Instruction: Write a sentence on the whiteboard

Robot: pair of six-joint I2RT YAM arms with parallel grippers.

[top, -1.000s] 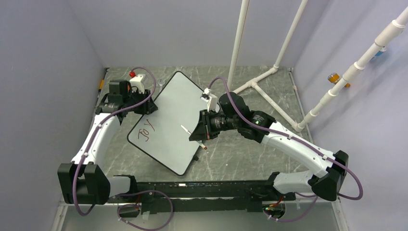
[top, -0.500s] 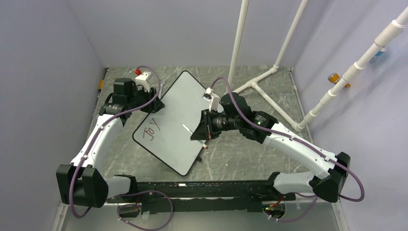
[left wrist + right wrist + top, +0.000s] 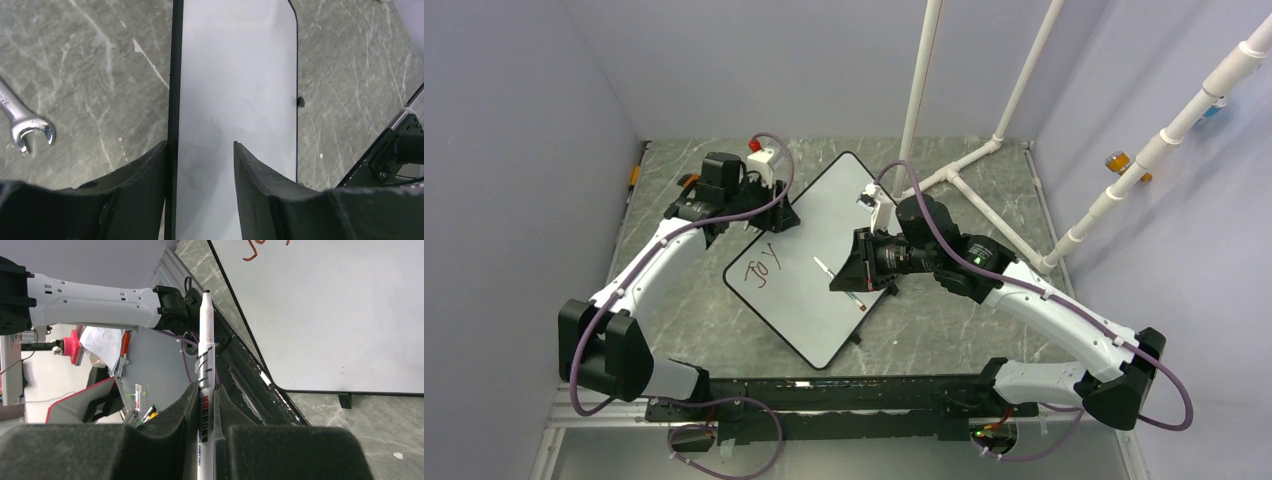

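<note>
**Whiteboard lies askew on the bench, three letters written**

The flat white rectangular whiteboard (image 3: 824,300) with rounded corners and a thin dark rim lies on the grey marbled bench (image 3: 944,330), turned so that one corner points away from the arms. Reddish-brown handwritten letters (image 3: 764,268) reading "Joy" slant across the whiteboard's left part; the rest of its face is blank.

The left tool (image 3: 769,208) sits at the whiteboard's far left edge. In the left wrist view its two dark fingers (image 3: 150,175) stand apart, one over the bench and one over the white face, with the rim between them. A silver open-ended metal wrench (image 3: 27,130) lies on the bench left of the whiteboard.

The right tool (image 3: 849,280) hangs over the whiteboard's right side, clamped on a slim white marker pen (image 3: 206,360). The marker's dark tip shows beside the rim, not on the white face.
</note>
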